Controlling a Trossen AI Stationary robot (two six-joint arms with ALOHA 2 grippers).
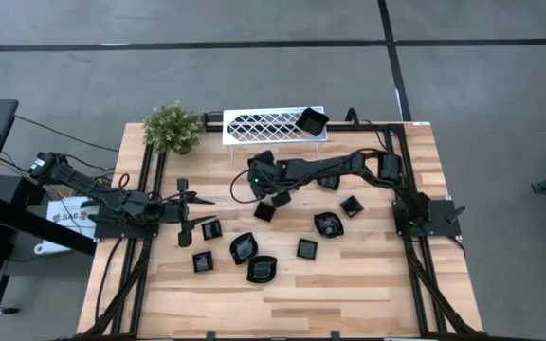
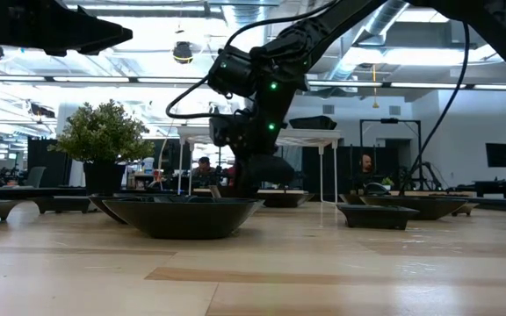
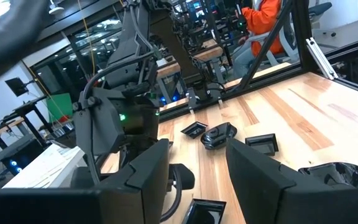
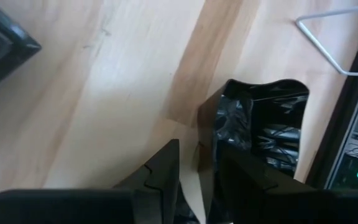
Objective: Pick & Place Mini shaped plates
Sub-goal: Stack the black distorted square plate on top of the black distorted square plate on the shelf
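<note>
Small glossy black plates lie scattered on the wooden table [image 1: 368, 284], among them a square one [image 1: 307, 248] and wavy-rimmed ones [image 1: 243, 248] [image 1: 262, 269]. One more plate [image 1: 311, 120] rests on the right end of the white lattice rack [image 1: 263, 125]. My right gripper [image 1: 262, 167] reaches across to the table's middle, just in front of the rack, and is still part open around a wavy-edged plate [image 4: 260, 124]. My left gripper [image 1: 200, 212] hovers open at the table's left side, beside a square plate [image 1: 211, 229]. My right gripper straddles the plate's rim [image 4: 207, 146] without pinching it yet, one finger [image 4: 247, 177] on the hollow inner side and the other [image 4: 160, 168] on the outer side. The plate sits tilted between the open fingers. Whether its lower edge is on the table, I cannot tell.
A small potted plant [image 1: 172, 127] stands at the far left corner beside the rack. Cables run along both side edges of the table. People sit in the room beyond the far edge [image 2: 205, 167]. Bare wood shows along the near edge [image 1: 282, 313].
</note>
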